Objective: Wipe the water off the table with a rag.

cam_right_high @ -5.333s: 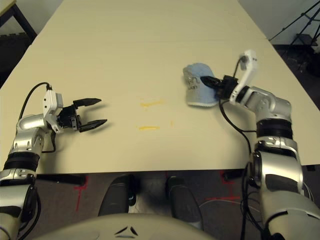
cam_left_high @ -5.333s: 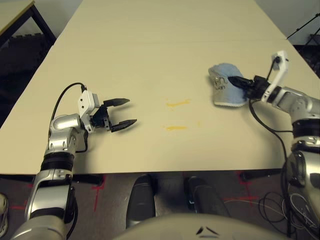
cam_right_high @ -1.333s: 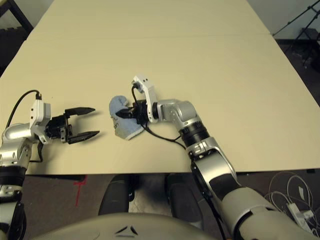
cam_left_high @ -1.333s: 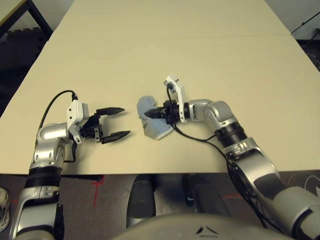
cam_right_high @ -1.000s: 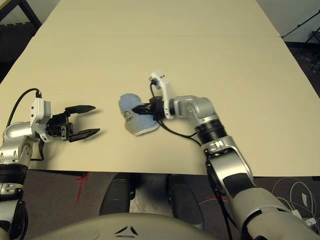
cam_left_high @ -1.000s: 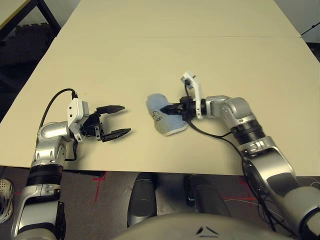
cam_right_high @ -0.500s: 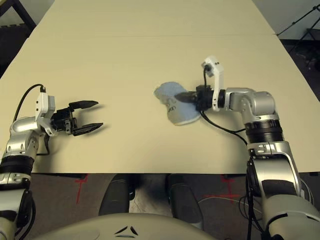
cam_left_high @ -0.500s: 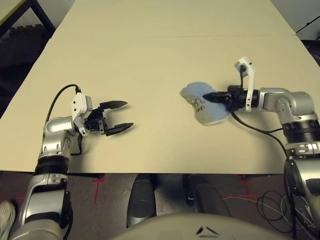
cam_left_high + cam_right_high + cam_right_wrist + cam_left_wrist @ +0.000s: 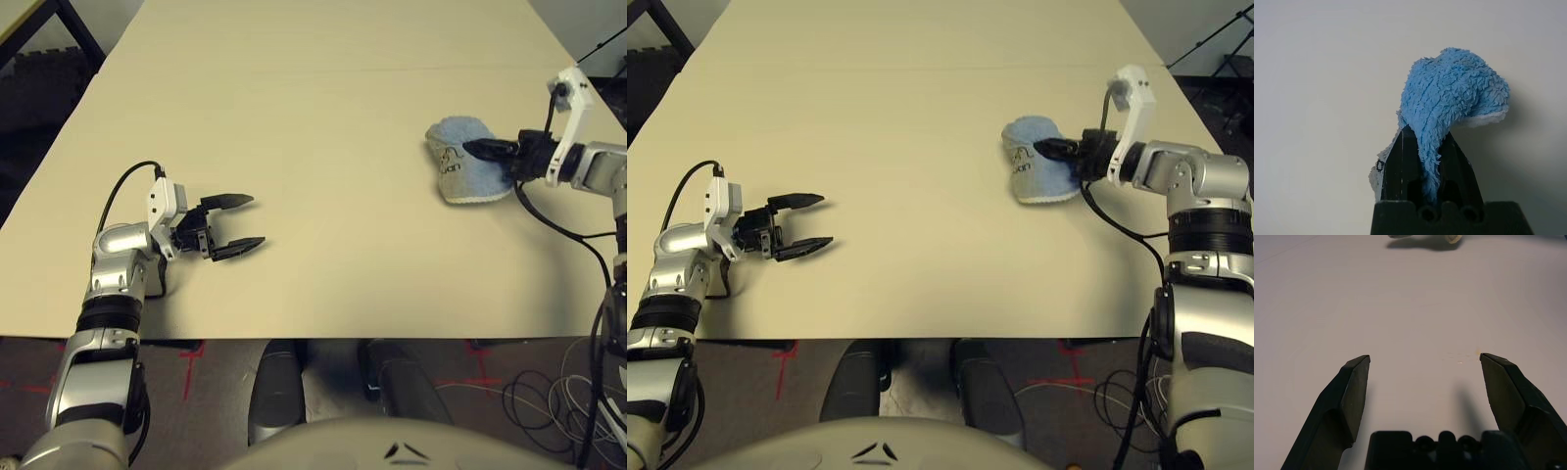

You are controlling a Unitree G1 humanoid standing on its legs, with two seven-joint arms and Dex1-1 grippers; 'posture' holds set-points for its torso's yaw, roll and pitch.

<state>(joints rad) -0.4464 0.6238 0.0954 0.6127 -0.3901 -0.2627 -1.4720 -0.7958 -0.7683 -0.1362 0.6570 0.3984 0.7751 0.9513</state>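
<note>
I have the rag (image 9: 468, 172) pinched in my right gripper (image 9: 490, 151) and held over the table (image 9: 323, 117), well apart from the wide-open left gripper (image 9: 238, 223), so any return pass belongs to the right arm.

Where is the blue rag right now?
The rag is over the right side of the table, pinched in the robot's right hand, far across from the open left hand.
</note>
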